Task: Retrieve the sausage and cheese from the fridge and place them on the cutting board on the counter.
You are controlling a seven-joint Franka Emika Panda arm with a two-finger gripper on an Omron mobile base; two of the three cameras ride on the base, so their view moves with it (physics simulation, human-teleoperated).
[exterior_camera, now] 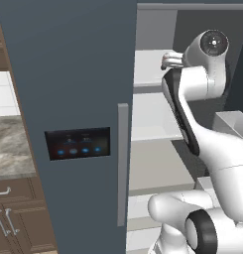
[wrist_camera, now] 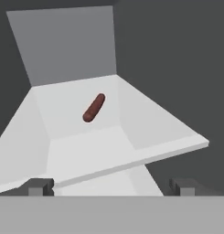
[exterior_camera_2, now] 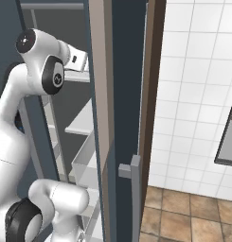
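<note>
Gripper point(wrist_camera: 111, 186) tips at frame bottom, jaws wide & empty, sausage point(wrist_camera: 93, 108) mid-frame on white fridge shelf point(wrist_camera: 77, 155) w/ raised front lip — tips could clip it going in.

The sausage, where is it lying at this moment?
In the hand view, the sausage lies alone on a white fridge shelf, near the middle, ahead of the open gripper and apart from it.
</note>
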